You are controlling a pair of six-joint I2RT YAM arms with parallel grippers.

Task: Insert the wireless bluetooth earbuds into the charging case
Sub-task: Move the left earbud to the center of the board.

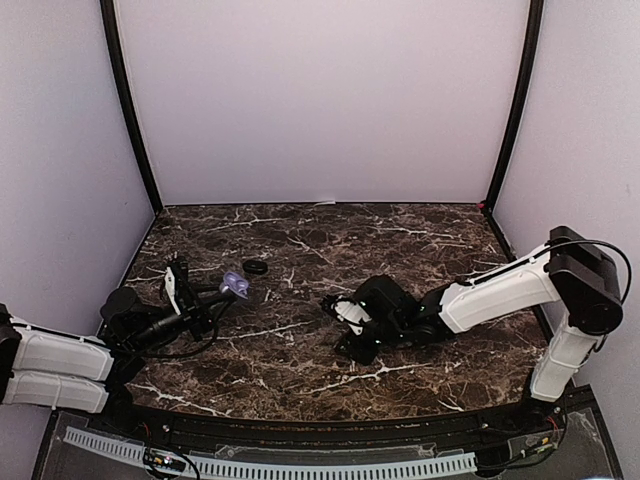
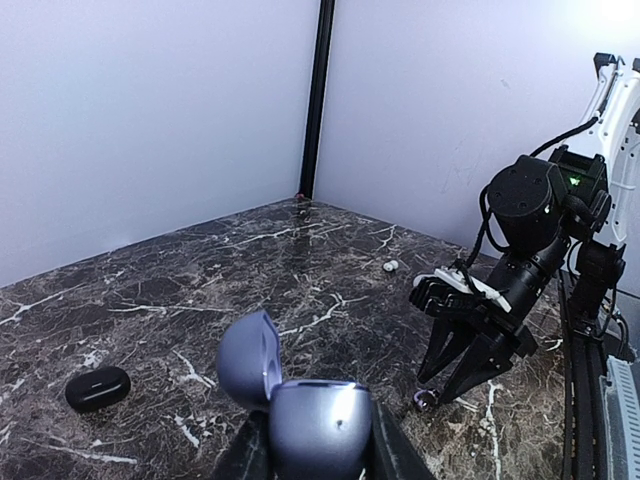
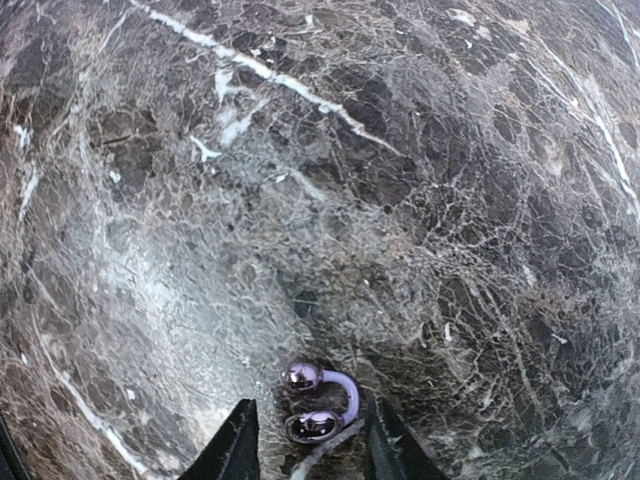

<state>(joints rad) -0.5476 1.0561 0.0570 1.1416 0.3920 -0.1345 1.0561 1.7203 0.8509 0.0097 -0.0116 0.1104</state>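
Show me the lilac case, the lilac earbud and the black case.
lilac case point(image 2: 320, 420): left wrist view, on its rounded front shell
lilac earbud point(image 3: 302, 377): right wrist view, on its upper ball
black case point(image 2: 98, 388): left wrist view, middle of its lid

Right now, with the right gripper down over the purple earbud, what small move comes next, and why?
Probably close the right gripper on the purple earbud: it lies on the table between the fingers, neither touching it. The left gripper holds the purple case, lid open, waiting.
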